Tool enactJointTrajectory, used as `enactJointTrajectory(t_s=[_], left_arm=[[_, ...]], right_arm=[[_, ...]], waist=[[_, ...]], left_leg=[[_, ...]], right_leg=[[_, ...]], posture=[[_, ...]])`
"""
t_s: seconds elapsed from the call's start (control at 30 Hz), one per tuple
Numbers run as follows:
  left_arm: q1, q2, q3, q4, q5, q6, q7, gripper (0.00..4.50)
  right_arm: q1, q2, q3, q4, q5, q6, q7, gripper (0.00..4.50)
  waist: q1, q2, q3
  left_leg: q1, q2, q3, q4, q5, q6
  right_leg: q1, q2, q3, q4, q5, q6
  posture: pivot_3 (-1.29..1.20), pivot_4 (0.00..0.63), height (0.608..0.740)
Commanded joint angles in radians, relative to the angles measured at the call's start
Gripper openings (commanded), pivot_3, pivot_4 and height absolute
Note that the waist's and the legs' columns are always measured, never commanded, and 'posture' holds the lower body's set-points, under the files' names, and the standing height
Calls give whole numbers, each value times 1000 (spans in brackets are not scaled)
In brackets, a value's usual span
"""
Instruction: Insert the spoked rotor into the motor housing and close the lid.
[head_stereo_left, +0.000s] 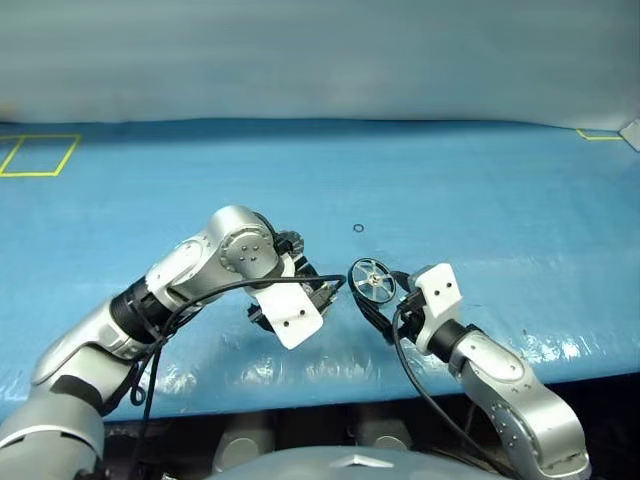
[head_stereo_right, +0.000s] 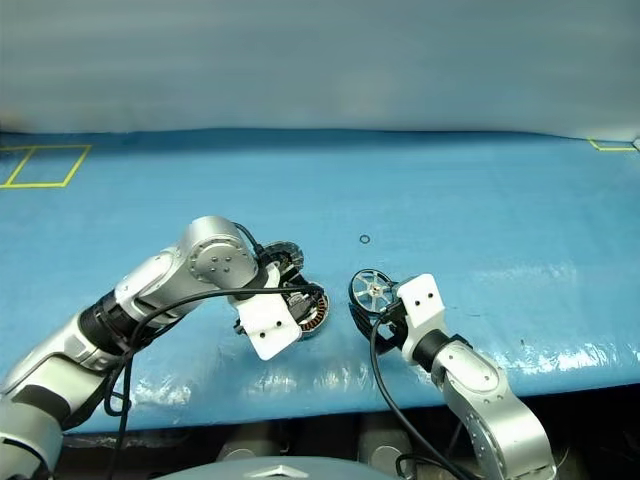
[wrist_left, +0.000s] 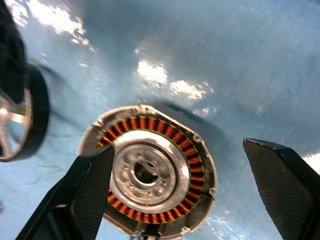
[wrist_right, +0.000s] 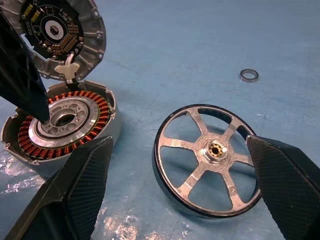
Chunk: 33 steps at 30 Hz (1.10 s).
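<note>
The motor housing (wrist_right: 60, 127) lies on the blue table cover (head_stereo_left: 480, 200) with its open side up, so the ring of copper-brown windings around the silver hub can be seen; the lid (wrist_right: 60, 35) stands tilted up above its far edge, joined to it by a small white piece, and shows its inner face with a dark centre; the spoked rotor (wrist_right: 207, 160) lies flat on the cover just beside the housing, apart from it, with its silver spokes and dark rim facing up; a small ring (wrist_right: 249, 75) rests on the cover farther away, well apart from the rotor; the left gripper (wrist_left: 190, 195) hangs over the housing and points steeply down at it, its two black fingers (wrist_left: 87, 195) spread wide and holding nothing, one of them in front of the housing's rim in the left wrist view; the right gripper (wrist_right: 180, 195) is low beside the rotor, its fingers also spread wide, one on each side of the rotor in its own view, and they do not close on it; yellow tape lines (head_stereo_left: 40, 155) mark a rectangle on the far left of the cover.
</note>
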Motion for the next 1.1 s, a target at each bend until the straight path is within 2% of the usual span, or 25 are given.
enactJointTrajectory(t_s=[0.03, 0.2, 0.33, 0.43, 0.5, 0.53, 0.7, 0.8, 0.93, 1.1], left_arm=[[42, 12, 104, -142, -71, 142, 40, 4472], [211, -38, 203, -293, -218, 462, 152, 4472], [400, -190, 286, -365, -264, 670, 406, 4472], [580, -343, 368, -368, -295, 684, 623, 4472], [644, -386, 395, -366, -312, 663, 695, 4472], [699, -410, 421, -351, -348, 586, 711, 4472], [841, -401, 463, -252, -404, 326, 765, 4472], [901, -414, 491, -204, -446, 246, 799, 4472], [969, -395, 493, -154, -445, 125, 831, 4472], [1017, -367, 496, -141, -519, 71, 814, 4472]], right_arm=[[8, 2, -71, -64, 47, 0, 2, 4500], [-25, -6, -147, -58, 87, 10, 2, 4500], [-89, -5, -193, -53, 134, 31, -10, 4500], [-187, -40, -183, -7, 108, 83, -36, 4500], [-228, -56, -173, 13, 96, 97, -41, 4500], [-275, -59, -166, 45, 87, 113, -55, 4500], [-501, -65, -105, 247, -2, 166, -106, 4500], [-601, -60, -49, 370, -47, 171, -103, 4500], [-700, -37, 15, 556, -107, 143, -91, 4500], [-778, 23, 48, 747, -164, 68, -88, 4500]], waist=[[-1, 0, 0], [-3, 0, 0], [-2, -1, 1], [-1, -1, 1], [0, -1, 1], [0, -1, 1], [5, -1, 1], [15, -1, 1], [0, 0, 1], [0, 1, 1]], left_leg=[[0, 0, 0, 0, 0, 0], [0, 0, 0, -1, 0, 0], [1, 0, -1, 0, 0, 0], [2, 0, -2, 0, 0, 0], [3, 1, -2, -1, 0, 0], [3, 0, -2, -1, 0, 0], [6, 1, 4, -4, 0, -1], [6, 1, 4, -4, 0, -1], [3, 0, 9, -7, -1, -1], [3, 0, 9, -10, -1, -1]], right_leg=[[0, 0, 0, 0, 0, 0], [0, 0, 0, 0, 0, 0], [1, 0, 0, -1, 0, 0], [2, 0, 0, 0, 0, 0], [2, -1, 0, 0, 0, 0], [2, 0, 0, 0, 0, 0], [2, -1, 0, 0, 1, -2], [2, -2, 0, -1, 0, -2], [-1, -3, 2, -7, 2, -2], [-1, -1, 2, -8, 2, -3]], posture=[[0, 150, 740], [0, 150, 740], [0, 150, 740], [0, 150, 740], [0, 150, 740], [0, 150, 740], [0, 150, 740], [0, 150, 740], [0, 150, 740], [0, 150, 740]])
